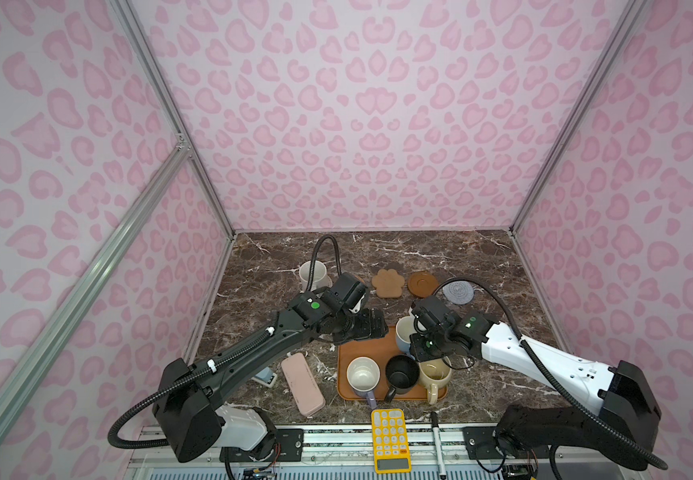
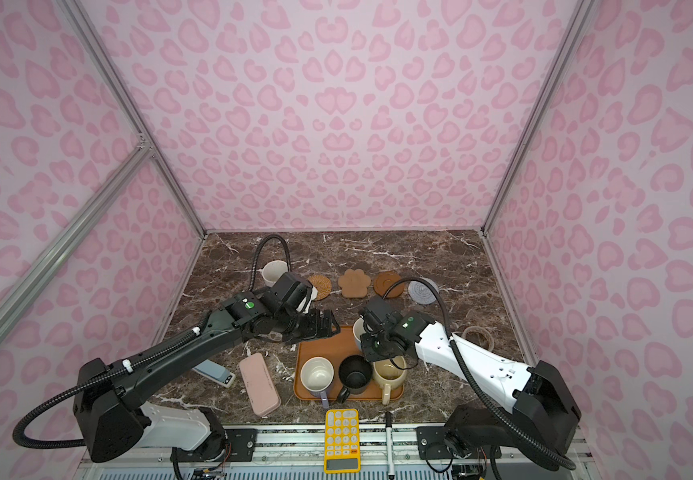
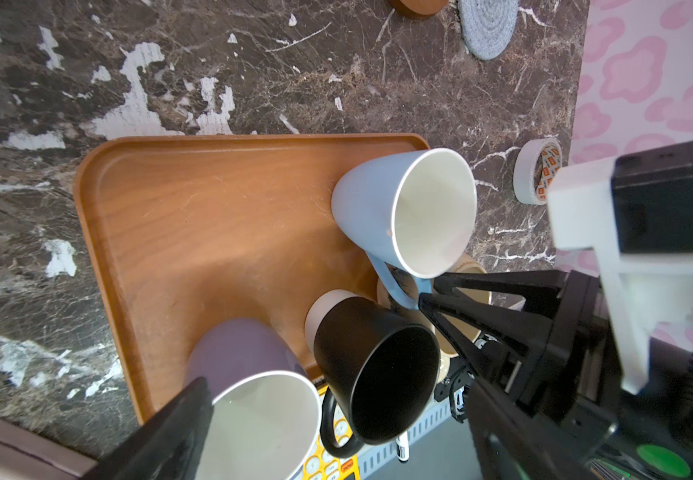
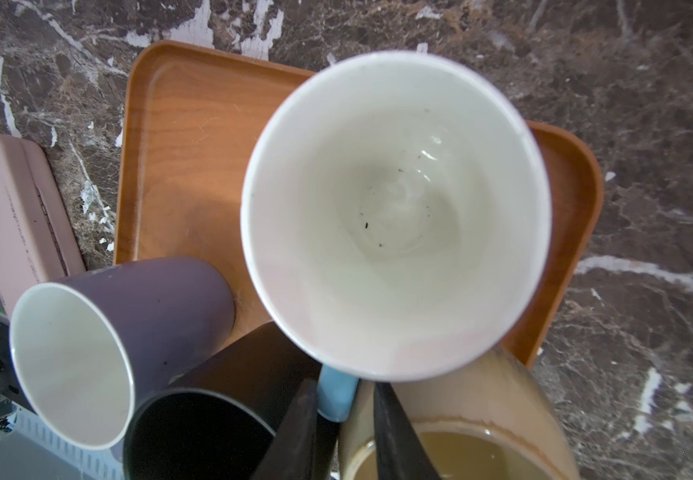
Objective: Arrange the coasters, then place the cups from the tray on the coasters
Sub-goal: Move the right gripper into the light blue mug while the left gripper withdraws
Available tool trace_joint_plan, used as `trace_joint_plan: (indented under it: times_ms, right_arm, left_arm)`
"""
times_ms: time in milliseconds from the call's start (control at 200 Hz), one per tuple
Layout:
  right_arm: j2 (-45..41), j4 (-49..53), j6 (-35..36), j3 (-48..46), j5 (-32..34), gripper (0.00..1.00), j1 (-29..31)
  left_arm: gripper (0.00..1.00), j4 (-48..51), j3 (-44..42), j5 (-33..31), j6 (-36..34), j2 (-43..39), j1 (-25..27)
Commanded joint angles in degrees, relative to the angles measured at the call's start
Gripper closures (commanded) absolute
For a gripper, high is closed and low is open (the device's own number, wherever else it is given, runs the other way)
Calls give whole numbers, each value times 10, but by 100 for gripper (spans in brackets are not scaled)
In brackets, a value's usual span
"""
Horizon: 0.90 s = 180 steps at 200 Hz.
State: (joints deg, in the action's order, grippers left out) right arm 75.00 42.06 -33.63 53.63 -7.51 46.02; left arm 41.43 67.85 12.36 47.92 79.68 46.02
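On orange tray (image 4: pixel 178 137), far right corner: light blue cup (image 4: pixel 394 208), white inside, upright. Its handle clamped by right end effector (image 4: pixel 342 388); left end effector (image 1: pixel 372 328) spread wide. Brown marble table (image 1: pixel 440 257), pink-patterned walls (image 1: pixel 378 124).

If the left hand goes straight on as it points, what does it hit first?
The left hand would probably meet the lavender mug, whose rim sits beside its finger; otherwise bare tray. Depth is unclear.

Pink leopard-print walls (image 1: pixel 378 124), aluminium frame posts (image 1: pixel 182 143), brown marble tabletop (image 1: pixel 440 257)
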Motion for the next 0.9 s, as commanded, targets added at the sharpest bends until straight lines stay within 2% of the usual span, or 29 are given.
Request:
trace_joint_plan:
  times_ms: [0, 250, 895]
  right_arm:
    - [9, -5, 1, -1, 24, 74, 1]
    - [30, -23, 5, 7, 31, 74, 3]
    - [105, 7, 11, 62, 59, 77, -1]
  left_arm:
    - [3, -12, -4, -10, 6, 3, 0]
    - [3, -27, -26, -26, 21, -11, 1]
    - [3, -48, -58, -54, 44, -43, 1]
